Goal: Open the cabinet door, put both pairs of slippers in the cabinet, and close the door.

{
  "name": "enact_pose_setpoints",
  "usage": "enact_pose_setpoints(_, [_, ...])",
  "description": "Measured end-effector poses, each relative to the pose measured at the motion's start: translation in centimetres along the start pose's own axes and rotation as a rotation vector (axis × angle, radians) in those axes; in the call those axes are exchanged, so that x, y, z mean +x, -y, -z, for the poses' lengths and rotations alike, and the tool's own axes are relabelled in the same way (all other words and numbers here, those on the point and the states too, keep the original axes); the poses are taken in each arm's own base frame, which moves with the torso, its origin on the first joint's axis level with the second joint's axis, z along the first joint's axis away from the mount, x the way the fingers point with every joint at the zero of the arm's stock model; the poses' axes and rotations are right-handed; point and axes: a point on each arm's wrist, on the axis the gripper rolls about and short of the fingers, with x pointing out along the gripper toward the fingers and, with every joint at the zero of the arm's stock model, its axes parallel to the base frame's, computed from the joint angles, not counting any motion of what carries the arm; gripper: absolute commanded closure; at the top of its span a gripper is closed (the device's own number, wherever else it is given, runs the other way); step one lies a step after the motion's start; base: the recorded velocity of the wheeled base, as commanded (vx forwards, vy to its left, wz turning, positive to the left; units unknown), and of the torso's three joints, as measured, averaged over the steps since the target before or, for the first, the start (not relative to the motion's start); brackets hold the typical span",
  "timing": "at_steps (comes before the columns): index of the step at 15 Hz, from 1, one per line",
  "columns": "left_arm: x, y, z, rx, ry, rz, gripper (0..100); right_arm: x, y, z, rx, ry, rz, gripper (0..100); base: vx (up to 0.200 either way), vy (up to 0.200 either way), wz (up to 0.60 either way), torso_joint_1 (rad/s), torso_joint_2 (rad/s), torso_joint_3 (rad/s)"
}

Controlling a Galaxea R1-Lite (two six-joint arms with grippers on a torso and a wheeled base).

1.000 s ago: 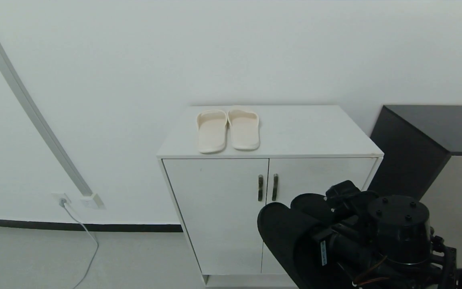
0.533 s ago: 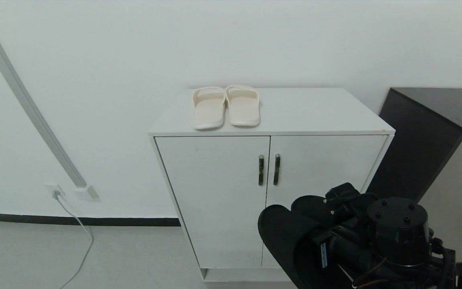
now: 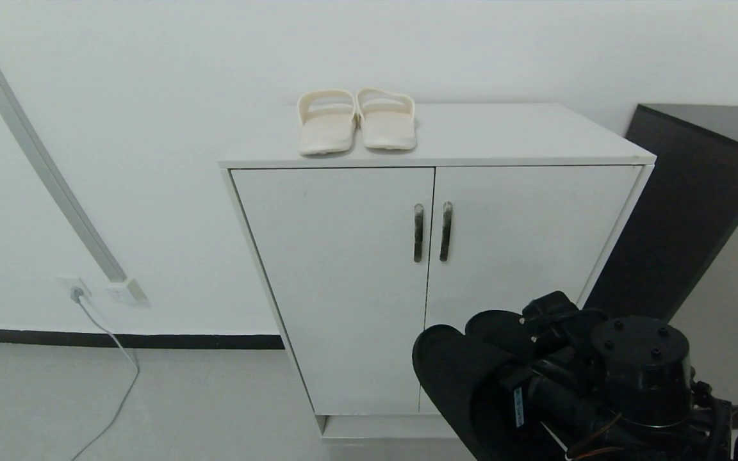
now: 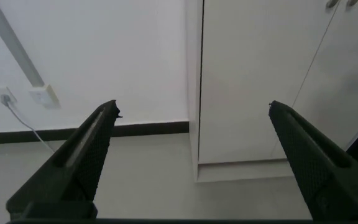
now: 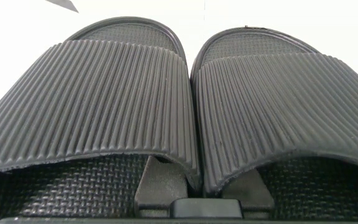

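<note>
The white cabinet (image 3: 343, 288) stands against the wall with both doors shut; its two dark handles (image 3: 432, 232) meet at the middle. A cream pair of slippers (image 3: 356, 121) lies on its top, left of centre. My right gripper (image 5: 201, 193) is shut on a black pair of slippers (image 3: 459, 378), held side by side low in front of the right door. The black ribbed straps (image 5: 104, 99) face the right wrist camera. My left gripper (image 4: 193, 107) is open with nothing in it, well above the floor, facing the cabinet's lower left corner (image 4: 197, 168).
A dark cabinet (image 3: 683, 211) stands close to the right of the white one. On the wall to the left are a slanted grey conduit (image 3: 36, 153) and a socket (image 3: 77, 291) with a cable running to the floor. Bare floor (image 3: 119, 403) lies left of the cabinet.
The whole head picture has shifted: the cabinet now shows higher, larger and more front-on, so the camera moved. The cream slippers and the doors keep their places; the right gripper still holds the black pair.
</note>
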Motion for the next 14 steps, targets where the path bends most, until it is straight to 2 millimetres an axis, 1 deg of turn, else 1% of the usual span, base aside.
enact_pose_setpoints(3, [0.0, 0.0, -0.1, 0.001, 0.005, 0.007, 0, -0.1, 0.0, 0.0, -0.015, 0.011, -0.001, 100, 0.0, 0.0, 0.0, -0.113, 0.46, 0.341])
enact_pose_setpoints(4, [-0.2, 0.0, -0.6, -0.008, 0.022, 0.006, 0, -0.1, 0.0, 0.0, -0.016, 0.013, -0.003, 100, 0.0, 0.0, 0.0, -0.09, 0.44, 0.359])
enact_pose_setpoints(6, [-0.7, -0.2, -3.0, -0.044, 0.09, 0.006, 0, -0.1, 0.0, 0.0, -0.016, 0.015, -0.003, 100, 0.0, 0.0, 0.0, -0.058, 0.44, 0.381])
enact_pose_setpoints(8, [-0.4, -0.3, -5.4, -0.066, 0.093, 0.03, 0, -0.1, 0.0, 0.0, -0.016, 0.015, -0.003, 100, 0.0, 0.0, 0.0, -0.046, 0.44, 0.4])
enact_pose_setpoints(10, [1.4, -0.4, -7.5, -0.078, 0.044, 0.108, 0, -0.1, 0.0, 0.1, -0.018, 0.011, -0.005, 100, 0.0, 0.0, 0.0, -0.017, 0.31, 0.291])
enact_pose_setpoints(12, [3.9, -0.4, -9.3, -0.086, 0.02, 0.208, 0, -0.1, -0.1, 0.1, -0.019, 0.012, -0.006, 100, 0.0, 0.0, 0.0, 0.0, 0.1, 0.08])
enact_pose_setpoints(14, [6.6, 0.0, -10.6, -0.09, 0.002, 0.304, 0, -0.1, -0.1, 0.1, -0.019, 0.011, -0.006, 100, 0.0, 0.0, 0.0, 0.004, 0.03, 0.018])
